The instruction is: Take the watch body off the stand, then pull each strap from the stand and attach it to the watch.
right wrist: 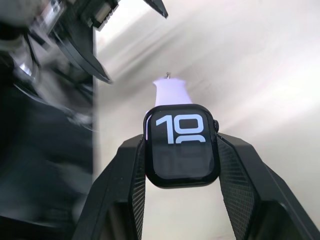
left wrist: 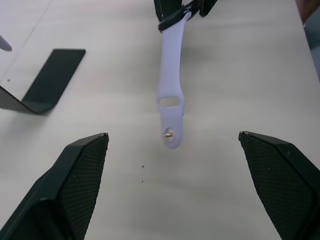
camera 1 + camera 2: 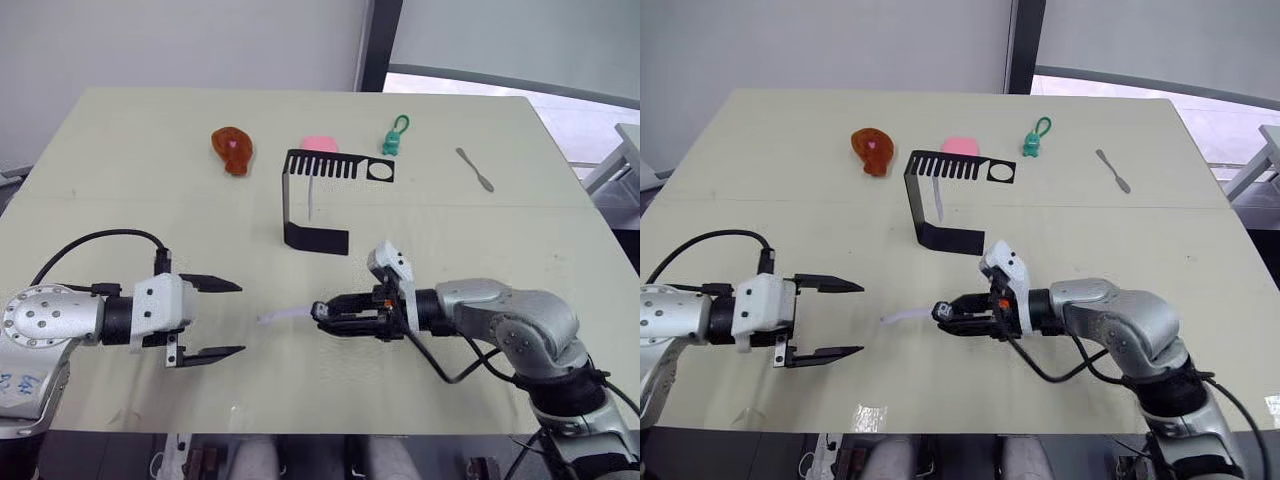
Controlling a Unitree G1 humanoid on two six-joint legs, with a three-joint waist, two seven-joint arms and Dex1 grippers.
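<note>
Watch body (image 1: 182,146) with one strap (image 2: 170,95) clamped in right gripper (image 3: 322,312), strap tip toward wide-open left gripper (image 3: 226,318).

The watch body (image 1: 181,146) is glossy black, its dark screen showing pale white digits. The strap (image 2: 171,97) fixed to it is pale lavender with a small metallic pin. The gripper fingers (image 2: 75,187) are matte black with a fine mesh texture. In the upper middle of the head view, the stand (image 3: 318,196) is black. Near it lie a reddish-brown object (image 3: 232,150), a pink one (image 3: 320,144) and a green keychain figure (image 3: 393,137); a grey metal tool (image 3: 475,169) lies at upper right. The table (image 3: 120,200) is pale cream.
</note>
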